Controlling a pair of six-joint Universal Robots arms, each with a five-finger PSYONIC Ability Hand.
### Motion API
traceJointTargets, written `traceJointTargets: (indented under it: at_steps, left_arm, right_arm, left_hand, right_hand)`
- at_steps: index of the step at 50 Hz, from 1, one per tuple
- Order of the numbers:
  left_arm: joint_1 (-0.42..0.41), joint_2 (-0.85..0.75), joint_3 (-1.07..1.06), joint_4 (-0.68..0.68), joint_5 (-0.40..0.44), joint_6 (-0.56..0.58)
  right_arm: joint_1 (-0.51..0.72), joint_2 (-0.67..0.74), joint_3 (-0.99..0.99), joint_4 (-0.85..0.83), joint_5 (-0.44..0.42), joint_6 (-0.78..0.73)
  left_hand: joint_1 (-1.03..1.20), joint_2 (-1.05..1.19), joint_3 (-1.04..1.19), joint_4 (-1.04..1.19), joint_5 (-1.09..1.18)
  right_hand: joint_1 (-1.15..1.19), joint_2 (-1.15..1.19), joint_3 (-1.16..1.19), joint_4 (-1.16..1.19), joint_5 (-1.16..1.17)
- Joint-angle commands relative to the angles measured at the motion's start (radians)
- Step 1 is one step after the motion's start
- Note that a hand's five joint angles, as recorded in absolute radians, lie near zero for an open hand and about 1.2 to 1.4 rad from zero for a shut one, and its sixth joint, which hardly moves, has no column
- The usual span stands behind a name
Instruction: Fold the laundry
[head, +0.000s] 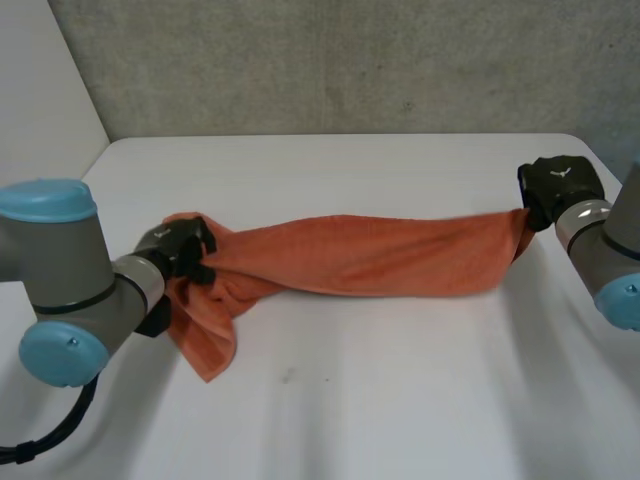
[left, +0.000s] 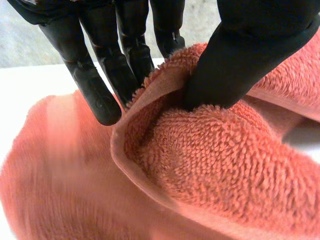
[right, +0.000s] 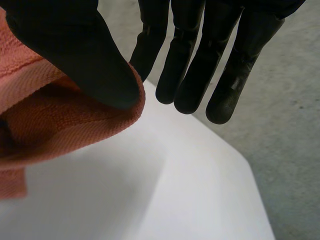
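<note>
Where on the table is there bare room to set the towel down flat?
The table on the robot's side of the orange towel is bare. The far strip between the towel and the wall is bare too. Crowded along the towel's line, where the left hand and right hand pinch its ends.

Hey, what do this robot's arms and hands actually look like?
The left arm and right arm are thick grey tubes with rounded joints closed by light-blue caps. A silvery cuff leads to each black hand. The left hand and right hand have long fingers and a broad thumb; the right hand's back bears a small pale mark.
</note>
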Motion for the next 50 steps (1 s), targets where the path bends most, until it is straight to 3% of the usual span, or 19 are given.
traceJointTargets:
  at_steps: [1,4,7,14,20,30,34,42,50]
  left_arm:
    - [-0.011,0.102,-0.025,0.008,-0.029,0.001]
    - [-0.019,0.11,-0.025,0.008,-0.029,0.003]
    - [-0.022,0.114,-0.027,0.008,-0.031,0.005]
    - [-0.024,0.116,-0.022,0.007,-0.029,0.006]
    - [-0.024,0.124,-0.016,0.007,-0.029,0.008]
    - [-0.028,0.113,-0.015,0.008,-0.031,0.052]
    - [-0.031,0.11,-0.018,0.008,-0.031,0.081]
    - [-0.031,0.108,-0.021,0.01,-0.031,0.083]
    - [-0.031,0.105,-0.021,0.01,-0.031,0.083]
  right_arm:
    - [-0.042,0.041,-0.074,0.014,0.011,0.17]
    - [-0.046,0.043,-0.092,0.118,0.004,0.237]
    - [-0.048,0.005,-0.1,0.211,-0.016,0.259]
    - [-0.048,-0.149,-0.003,0.246,-0.065,0.247]
    - [-0.036,-0.253,0.205,0.235,-0.174,0.196]
    - [0.089,-0.321,0.466,-0.047,-0.185,0.158]
    - [0.164,-0.313,0.55,-0.205,-0.183,0.032]
    - [0.191,-0.298,0.61,-0.274,-0.194,-0.141]
    - [0.237,-0.2,0.6,-0.305,-0.185,-0.186]
  left_hand:
    - [0.252,0.205,0.214,0.209,0.268]
    - [0.252,0.205,0.214,0.209,0.268]
    - [0.252,0.205,0.214,0.209,0.268]
    - [0.252,0.205,0.214,0.209,0.268]
    - [0.252,0.205,0.214,0.209,0.268]
    - [0.252,0.205,0.214,0.209,0.268]
    - [0.252,0.205,0.214,0.209,0.268]
    - [0.252,0.205,0.214,0.209,0.268]
    - [0.252,0.205,0.214,0.209,0.268]
  right_hand:
    - [-0.492,-0.703,-0.71,-0.721,-0.696]
    - [-0.707,-0.918,-0.926,-0.936,-0.911]
    - [-0.758,-0.969,-0.976,-0.987,-0.962]
    - [-0.635,-0.846,-0.853,-0.864,-0.839]
    - [-0.508,-0.719,-0.727,-0.737,-0.712]
    - [-0.276,-0.487,-0.495,-0.505,-0.48]
    - [-0.273,-0.484,-0.492,-0.502,-0.477]
    - [-0.346,-0.557,-0.565,-0.575,-0.551]
    - [-0.373,-0.584,-0.591,-0.602,-0.577]
